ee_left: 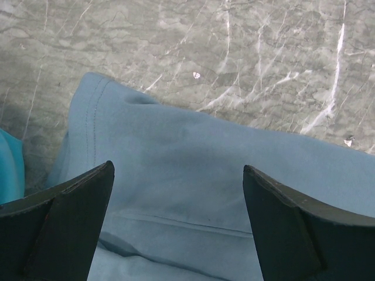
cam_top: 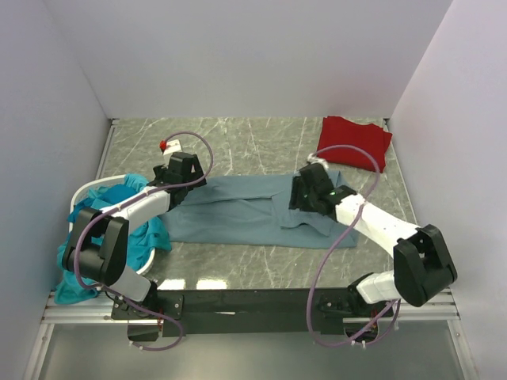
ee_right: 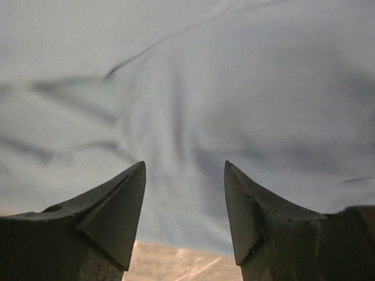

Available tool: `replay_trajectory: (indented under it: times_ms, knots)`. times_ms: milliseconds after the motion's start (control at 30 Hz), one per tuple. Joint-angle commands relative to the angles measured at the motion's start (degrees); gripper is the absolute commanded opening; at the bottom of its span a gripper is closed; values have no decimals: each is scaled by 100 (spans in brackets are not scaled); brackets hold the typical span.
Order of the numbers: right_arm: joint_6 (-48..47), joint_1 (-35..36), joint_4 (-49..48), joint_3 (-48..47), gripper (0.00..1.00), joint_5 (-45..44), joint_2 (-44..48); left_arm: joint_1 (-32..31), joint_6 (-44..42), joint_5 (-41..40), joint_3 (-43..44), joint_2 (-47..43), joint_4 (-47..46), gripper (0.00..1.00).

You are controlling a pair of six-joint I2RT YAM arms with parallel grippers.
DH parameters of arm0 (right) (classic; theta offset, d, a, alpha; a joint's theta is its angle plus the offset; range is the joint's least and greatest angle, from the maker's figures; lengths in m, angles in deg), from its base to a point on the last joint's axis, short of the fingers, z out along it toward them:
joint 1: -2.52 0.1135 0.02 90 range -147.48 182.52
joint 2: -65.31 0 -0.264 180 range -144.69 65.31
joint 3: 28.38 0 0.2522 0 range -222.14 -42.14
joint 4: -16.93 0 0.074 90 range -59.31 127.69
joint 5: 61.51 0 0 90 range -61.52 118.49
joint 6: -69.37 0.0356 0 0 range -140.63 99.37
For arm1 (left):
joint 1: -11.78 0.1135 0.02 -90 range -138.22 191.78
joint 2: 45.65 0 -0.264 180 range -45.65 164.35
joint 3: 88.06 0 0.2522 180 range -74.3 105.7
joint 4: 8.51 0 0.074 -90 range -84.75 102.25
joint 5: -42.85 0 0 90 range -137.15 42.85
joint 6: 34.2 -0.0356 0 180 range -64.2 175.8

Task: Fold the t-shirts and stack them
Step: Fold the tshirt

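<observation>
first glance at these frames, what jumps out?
A slate-blue t-shirt lies spread across the middle of the marble table, with the left pincer and right pincer both open over its ends. A red shirt sits at the far right corner; teal shirts spill from a white basket at the left edge.

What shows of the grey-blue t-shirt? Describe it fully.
The grey-blue t-shirt lies spread across the middle of the marble table. It looks like soft knit and is creased, with a fold near its right end. A stitched hem shows at its left end. The left gripper is open above that end, the right gripper open above the right part; contact cannot be told.
</observation>
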Motion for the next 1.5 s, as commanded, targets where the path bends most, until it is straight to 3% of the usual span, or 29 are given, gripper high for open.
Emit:
replay_trajectory:
  times_ms: [0,300,767,867,1100,1133,1300,1467]
  knots:
    - [-205,-769,6,-167,63,-22,138,32,9,48,21,-109,-136,96]
    - [-522,-2176,-293,-132,64,260,-538,33,9,101,21,-91,-128,96]
    - [-627,-2617,-373,-431,60,402,-1400,41,-9,127,73,67,-128,97]
    - [-645,-2635,-241,-457,49,217,-1524,41,-9,109,64,58,-128,97]
    - [-680,-2898,32,-361,3,-328,-1462,68,26,65,161,269,-128,97]
    - [-689,-2933,49,-335,0,-346,-1436,76,35,65,161,269,-128,97]
    - [-715,-3030,67,-264,0,-390,-1383,85,35,30,187,313,-128,97]
    - [-785,-3022,-239,-124,0,258,-1086,94,44,21,196,357,-128,97]
